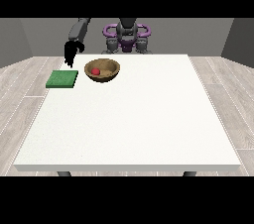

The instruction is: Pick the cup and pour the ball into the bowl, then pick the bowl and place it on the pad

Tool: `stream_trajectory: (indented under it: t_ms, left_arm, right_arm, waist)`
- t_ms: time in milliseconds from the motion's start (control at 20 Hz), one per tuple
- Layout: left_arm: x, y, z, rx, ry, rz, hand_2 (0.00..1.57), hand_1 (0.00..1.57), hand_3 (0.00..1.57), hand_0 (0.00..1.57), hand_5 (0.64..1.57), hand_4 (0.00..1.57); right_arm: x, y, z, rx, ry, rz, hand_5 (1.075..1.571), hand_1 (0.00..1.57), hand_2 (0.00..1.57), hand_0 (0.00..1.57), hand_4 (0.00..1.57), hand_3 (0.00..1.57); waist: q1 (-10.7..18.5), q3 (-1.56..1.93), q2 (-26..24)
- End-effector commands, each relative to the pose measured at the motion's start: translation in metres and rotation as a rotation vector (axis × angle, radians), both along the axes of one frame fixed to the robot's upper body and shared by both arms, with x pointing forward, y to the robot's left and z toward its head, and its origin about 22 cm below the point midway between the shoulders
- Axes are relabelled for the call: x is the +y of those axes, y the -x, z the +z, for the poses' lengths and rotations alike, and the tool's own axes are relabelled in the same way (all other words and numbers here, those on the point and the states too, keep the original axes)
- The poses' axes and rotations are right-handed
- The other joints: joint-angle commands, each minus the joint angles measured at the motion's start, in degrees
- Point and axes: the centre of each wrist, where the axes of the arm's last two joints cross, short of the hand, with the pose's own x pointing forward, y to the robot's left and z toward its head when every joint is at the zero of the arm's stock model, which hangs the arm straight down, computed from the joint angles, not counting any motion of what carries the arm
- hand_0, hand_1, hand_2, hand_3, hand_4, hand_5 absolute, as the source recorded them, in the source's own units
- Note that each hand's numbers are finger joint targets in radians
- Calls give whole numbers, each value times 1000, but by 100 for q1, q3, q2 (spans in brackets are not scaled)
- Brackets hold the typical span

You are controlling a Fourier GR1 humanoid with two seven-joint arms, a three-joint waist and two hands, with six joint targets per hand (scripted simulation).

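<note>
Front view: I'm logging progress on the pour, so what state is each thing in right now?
Bowl: upright on the table, beside the pad, not on it.
Ball: red, lying inside the bowl.
Pad: green, flat on the table, nothing on it.
Hand at the view's left: raised above the table behind the pad, fingers hanging down, holding nothing.
Cup: not in view.

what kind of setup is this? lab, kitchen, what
Looks like a bare tabletop test cell, not a kitchen: a large white table on wood-plank flooring with plain grey walls, a humanoid robot behind it, and only a wooden bowl holding a red ball beside a green pad.
</note>
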Motion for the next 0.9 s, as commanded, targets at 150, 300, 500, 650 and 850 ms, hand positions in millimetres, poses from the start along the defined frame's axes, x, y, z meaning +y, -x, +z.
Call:
stream_trajectory:
  t_ms: [150,300,500,650,850]
  left_arm:
    - [64,22,9,-78,68,3,0,0,0,0,1561,993]
    - [87,35,-4,-33,58,25,0,0,0,0,1544,995]
    - [72,38,2,-31,71,-26,0,0,0,0,1536,1009]
    - [102,47,22,-93,58,9,0,0,0,0,1536,1012]
    - [104,51,40,-131,56,-14,0,0,0,0,1536,1017]
  right_arm:
    - [19,4,-31,-49,-38,14,1566,0,0,0,694,0]
    - [13,-17,-18,-27,-20,42,1557,0,0,0,595,0]
    - [47,-5,-55,7,-18,22,1554,0,0,0,536,0]
    - [25,-23,-40,-67,-17,34,1554,0,0,0,523,0]
    - [34,-20,-49,-95,-8,6,1548,0,0,0,476,0]
  waist:
    - [-154,13,537]
    - [-266,12,434]
    - [-46,15,370]
    - [-233,14,816]
    - [-57,16,982]
